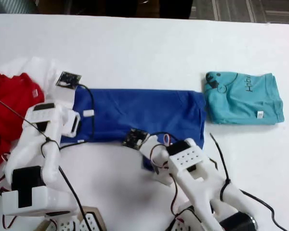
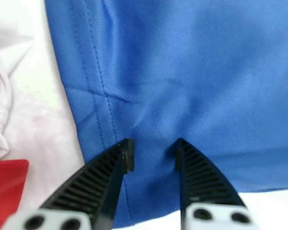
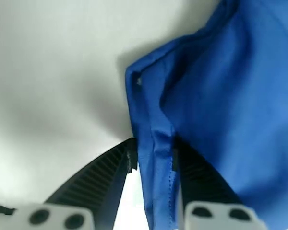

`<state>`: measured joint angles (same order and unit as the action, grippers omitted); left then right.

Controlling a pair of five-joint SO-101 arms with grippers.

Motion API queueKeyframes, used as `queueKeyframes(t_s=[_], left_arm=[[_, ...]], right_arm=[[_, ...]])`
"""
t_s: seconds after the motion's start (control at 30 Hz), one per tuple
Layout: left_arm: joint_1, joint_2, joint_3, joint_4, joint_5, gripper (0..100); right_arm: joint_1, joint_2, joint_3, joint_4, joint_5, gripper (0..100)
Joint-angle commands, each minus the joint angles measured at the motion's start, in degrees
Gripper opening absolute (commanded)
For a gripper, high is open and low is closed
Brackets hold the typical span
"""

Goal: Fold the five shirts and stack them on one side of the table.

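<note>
Betw red shirt [image 1: 9,96], teal shirt [image 1: 243,98]: blue shirt [image 1: 139,113]

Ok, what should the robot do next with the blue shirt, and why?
Probably shut both grippers on the blue shirt. The left one's fingers sit open on the cloth near one edge, while the right gripper is open over another edge. With both ends held, the arms could likely fold it.

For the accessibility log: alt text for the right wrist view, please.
The right gripper is open over a stitched, doubled-over edge of the blue shirt. The shirt's edge casts a shadow on the white table beside it.
</note>
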<state>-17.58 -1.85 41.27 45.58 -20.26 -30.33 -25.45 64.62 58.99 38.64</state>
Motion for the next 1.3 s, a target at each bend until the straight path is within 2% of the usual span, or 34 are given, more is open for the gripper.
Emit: queueKeyframes(t_s=[0.0,0.13,0.27,0.47,0.73,0.8,0.97,1.13,1.27], left_arm=[[-0.18,0.18,-0.84,-0.35,0.00,16],[-0.18,0.18,-0.84,-0.35,0.00,16],[-0.18,0.18,-0.84,-0.35,0.00,16],[-0.18,0.18,-0.84,-0.26,0.00,16],[-0.18,0.18,-0.84,-0.26,0.00,16],[-0.18,0.18,-0.84,-0.35,0.00,16],[-0.18,0.18,-0.84,-0.35,0.00,16],[-0.18,0.18,-0.84,-0.35,0.00,16],[-0.18,0.18,-0.84,-0.35,0.00,16]], right_arm=[[1.27,5.93,-1.23,-0.13,0.26,13.3],[1.19,8.31,-2.73,-0.04,0.26,12.3],[1.19,8.22,-2.73,-0.04,0.35,1.0],[1.54,8.22,-3.96,0.48,0.35,2.0],[1.19,8.22,-14.24,12.53,3.34,2.2],[1.19,8.22,-16.88,15.34,3.08,4.4],[1.19,8.22,-22.42,20.09,3.34,19.0],[1.19,8.66,-22.59,19.56,3.43,19.2],[1.19,8.84,-18.64,15.16,3.16,19.4]])
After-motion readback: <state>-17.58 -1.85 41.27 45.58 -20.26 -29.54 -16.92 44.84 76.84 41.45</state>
